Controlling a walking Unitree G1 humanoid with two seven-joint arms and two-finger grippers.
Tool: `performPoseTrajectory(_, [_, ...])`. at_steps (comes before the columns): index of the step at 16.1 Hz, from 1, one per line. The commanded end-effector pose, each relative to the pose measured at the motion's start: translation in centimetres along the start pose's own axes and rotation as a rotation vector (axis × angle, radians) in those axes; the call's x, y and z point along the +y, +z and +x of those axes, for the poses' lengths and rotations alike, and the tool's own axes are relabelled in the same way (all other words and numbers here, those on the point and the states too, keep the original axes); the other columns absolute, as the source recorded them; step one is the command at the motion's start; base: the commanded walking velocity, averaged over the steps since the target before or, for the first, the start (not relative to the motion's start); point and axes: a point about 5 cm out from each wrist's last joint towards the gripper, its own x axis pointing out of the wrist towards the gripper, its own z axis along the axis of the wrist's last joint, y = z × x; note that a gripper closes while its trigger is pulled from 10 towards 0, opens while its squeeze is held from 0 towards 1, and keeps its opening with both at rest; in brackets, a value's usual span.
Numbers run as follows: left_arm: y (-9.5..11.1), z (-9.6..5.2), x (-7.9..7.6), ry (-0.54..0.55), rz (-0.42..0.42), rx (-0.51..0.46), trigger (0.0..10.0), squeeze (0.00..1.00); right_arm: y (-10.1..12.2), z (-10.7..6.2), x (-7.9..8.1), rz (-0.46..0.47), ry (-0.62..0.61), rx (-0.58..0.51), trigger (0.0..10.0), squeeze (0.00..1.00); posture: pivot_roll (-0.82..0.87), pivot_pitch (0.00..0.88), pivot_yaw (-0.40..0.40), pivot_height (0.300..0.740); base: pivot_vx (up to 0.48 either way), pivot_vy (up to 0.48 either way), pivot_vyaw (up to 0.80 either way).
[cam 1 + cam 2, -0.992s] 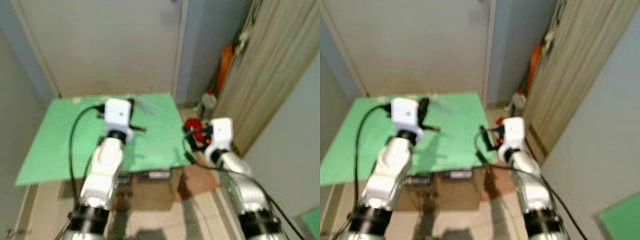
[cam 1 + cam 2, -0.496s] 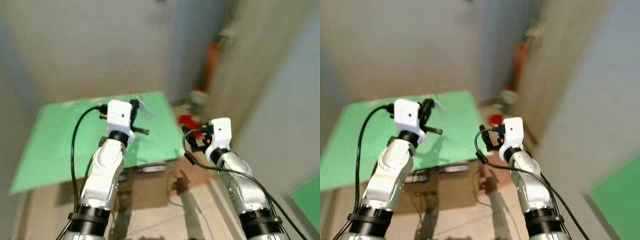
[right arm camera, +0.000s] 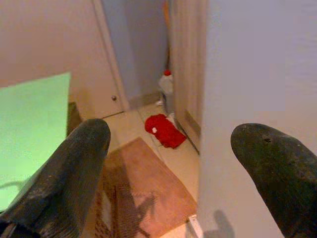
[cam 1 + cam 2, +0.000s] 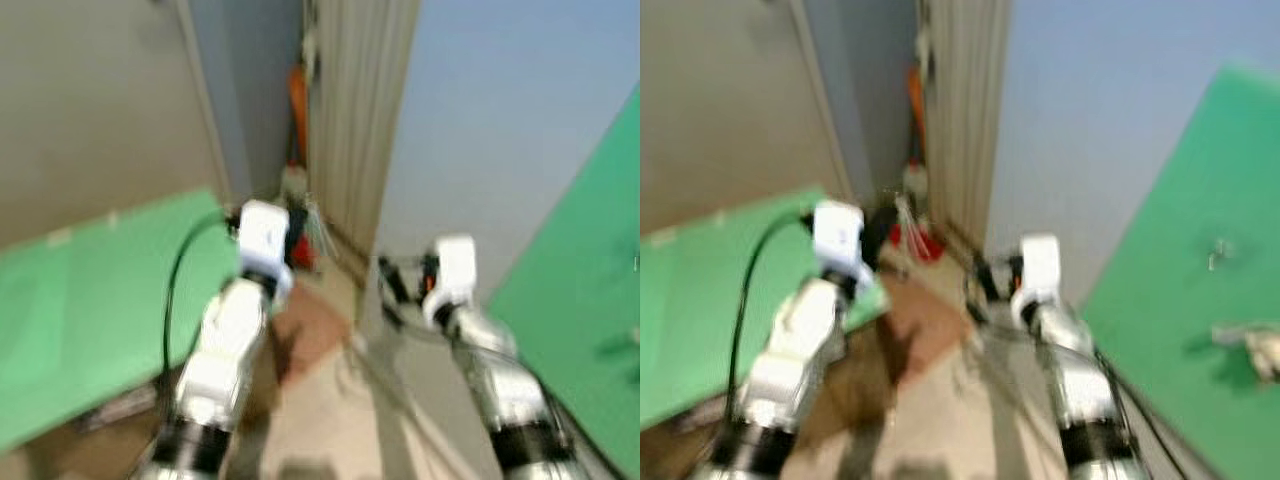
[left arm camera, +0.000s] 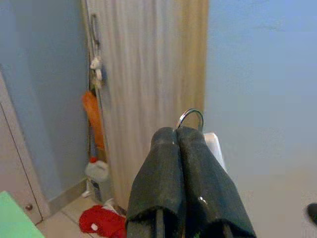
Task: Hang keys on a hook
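Observation:
My left gripper (image 5: 177, 134) is shut on a metal key ring (image 5: 190, 118), and a white tag (image 5: 215, 148) hangs behind the fingers. In the blurred head views it is raised at centre left (image 4: 300, 235) with the keys (image 4: 318, 225) sticking out past it. My right gripper (image 3: 173, 134) is open and holds nothing; it hangs at centre right (image 4: 395, 285). On the right, a green board (image 4: 1180, 300) leans on the blue wall and carries a small metal hook (image 4: 1217, 251). A second pale fitting (image 4: 1252, 345) sits lower on it. Both grippers are well short of the board.
A green-topped table (image 4: 80, 290) stands at the left. A brown mat (image 3: 148, 183) lies on the tiled floor. A red cloth (image 3: 163, 130) and a white bottle (image 3: 167, 82) sit by a ribbed wooden panel (image 5: 148, 74), with an orange object (image 5: 94, 116) beside it.
The camera has swung to the right: the table slid left and the green board with the hook came into view. Both grippers keep their states.

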Motion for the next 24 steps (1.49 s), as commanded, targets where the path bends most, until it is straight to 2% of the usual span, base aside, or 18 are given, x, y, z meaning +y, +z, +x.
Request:
performPoseTrajectory(1, [0.27, -0.12, 0.16, 0.000, 0.000, -0.013, 0.0, 0.00, 0.29, 0.10, 0.27, -0.003, 0.008, -0.011, 10.0, 0.00, -0.03, 0.000, 0.006, 0.740, 0.000, 0.000, -0.74])
performPoseTrajectory(9, [0.15, -0.35, -0.10, -0.015, -0.020, -0.018, 0.0, 0.00, -0.15, -0.10, 0.43, -0.014, 0.029, 0.005, 10.0, 0.00, -0.03, 0.000, 0.008, 0.740, 0.000, 0.033, -0.72])
performPoseTrajectory(18, [0.11, -0.45, -0.28, -0.028, -0.017, -0.018, 0.0, 0.00, -0.25, -0.10, 0.39, -0.003, 0.021, 0.010, 10.0, 0.00, -0.03, 0.000, 0.010, 0.740, 0.000, 0.460, -0.70])
performPoseTrajectory(24, [0.00, -0.32, -0.60, -0.053, -0.002, -0.009, 0.0, 0.00, -0.20, -0.09, 0.33, -0.007, 0.005, 0.000, 10.0, 0.00, -0.03, 0.000, 0.015, 0.740, 0.000, 0.000, -0.69])
